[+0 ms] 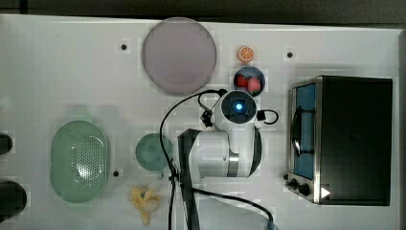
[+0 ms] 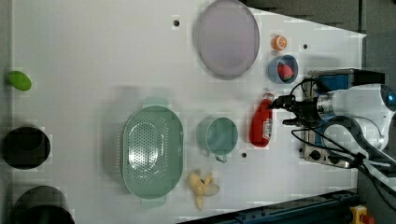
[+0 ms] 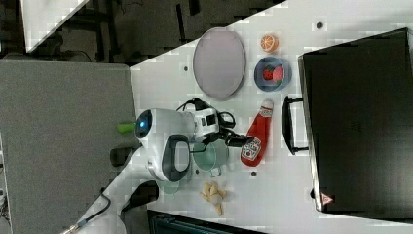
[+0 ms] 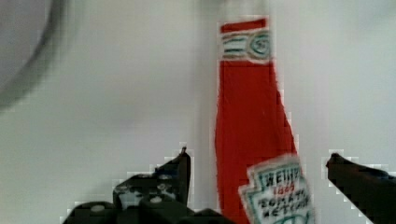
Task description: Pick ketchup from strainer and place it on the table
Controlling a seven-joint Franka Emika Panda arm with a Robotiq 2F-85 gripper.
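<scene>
From my wrist feed the end effector [image 4: 257, 163] has its dark fingers spread wide on either side of the ketchup [image 4: 250, 121], gripping nothing. I see the smooth red tapering bottle lying flat on the matte white surface [image 2: 93, 56], well apart from the perforated pale green strainer [image 2: 152, 151]

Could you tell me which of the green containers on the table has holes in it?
The oval strainer; the round cup beside it has solid walls and a handle.
</scene>
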